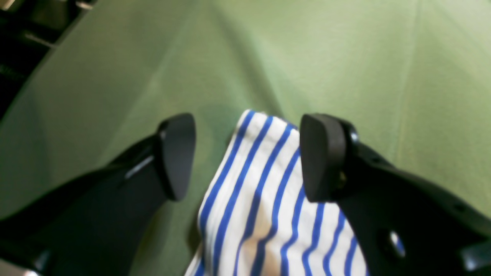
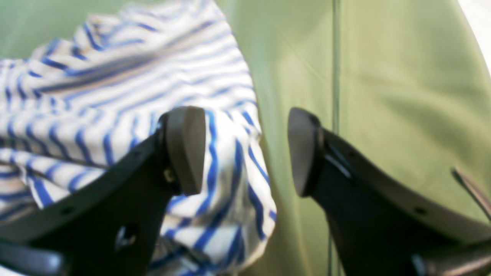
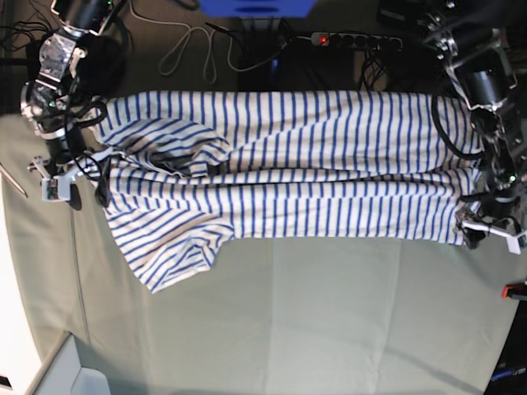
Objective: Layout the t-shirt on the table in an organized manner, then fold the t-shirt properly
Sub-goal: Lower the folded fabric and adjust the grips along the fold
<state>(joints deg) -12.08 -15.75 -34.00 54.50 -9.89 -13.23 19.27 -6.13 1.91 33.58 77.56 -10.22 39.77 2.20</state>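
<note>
The white t-shirt with blue stripes point(image 3: 313, 173) lies stretched sideways across the far half of the table point(image 3: 329, 313), one sleeve folded over near its left end. My left gripper point(image 1: 247, 157) is open. A corner of the t-shirt point(image 1: 261, 199) lies loose between its fingers point(image 1: 176, 153), low over the table point(image 1: 307, 57); in the base view this gripper point(image 3: 486, 230) sits at the shirt's right end. My right gripper point(image 2: 245, 151) is open too, one finger point(image 2: 184, 149) over the rumpled t-shirt point(image 2: 115, 88), the other over bare table point(image 2: 383, 76). It is at the shirt's left end point(image 3: 70, 177).
Behind the table run a power strip point(image 3: 354, 39) and loose cables point(image 3: 189, 45). A red clamp point(image 3: 515, 290) grips the right table edge. A white surface point(image 3: 16, 288) borders the table on the left. The near half shows green cloth and, at the left, a sleeve of the t-shirt.
</note>
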